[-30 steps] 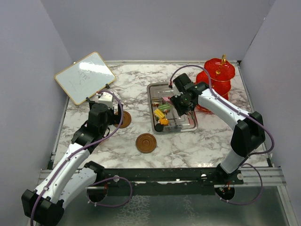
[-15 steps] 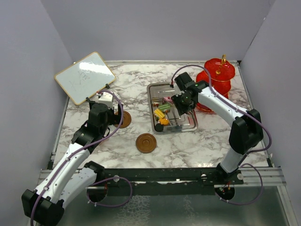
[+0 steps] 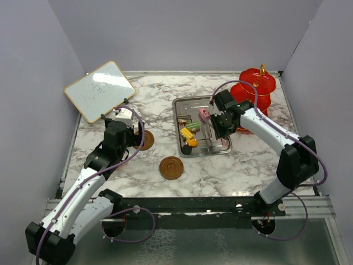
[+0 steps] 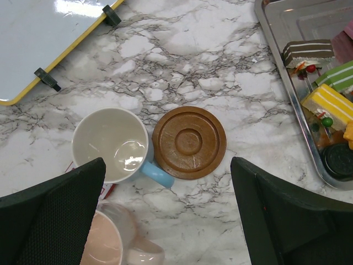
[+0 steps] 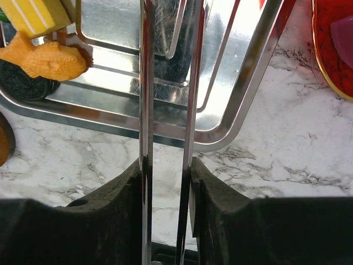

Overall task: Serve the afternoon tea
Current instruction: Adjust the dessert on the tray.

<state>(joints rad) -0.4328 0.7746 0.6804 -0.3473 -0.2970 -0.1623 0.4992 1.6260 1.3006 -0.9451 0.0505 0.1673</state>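
- Starting nearest you, one round brown wooden saucer [image 3: 171,167] lies alone on the marble, with no cup on it.
- Just beyond it, your left gripper [image 4: 167,165] hangs with its fingers spread wide and holds nothing. Below it are the blue-handled cup [image 4: 110,143], the pale pink cup [image 4: 105,248] and a second brown saucer [image 4: 188,142] that touches the blue handle.
- Further on, your right gripper [image 5: 165,165] has its pads squeezed onto a pair of slim steel tongs [image 5: 145,83], whose blades are drawn narrow.
- From above, a small pink cake piece [image 3: 204,114] looks pinched at the tongs' far end, over the rectangular steel tray [image 4: 309,22]. The wrist camera cuts the tips off, so trust the overhead view.
- Hold the squeeze even, since slackening would likely drop the piece among the yellow striped slice [image 4: 331,105] and the orange fish-shaped cake [image 5: 44,61].
- Lift the piece clear of the tray rim before you swing right.
- Farthest off, the red translucent three-tier stand [image 3: 256,88] sits just beside the tray. Approach a tier level and low, stay away from the gold finial, and open only once the piece rests there.
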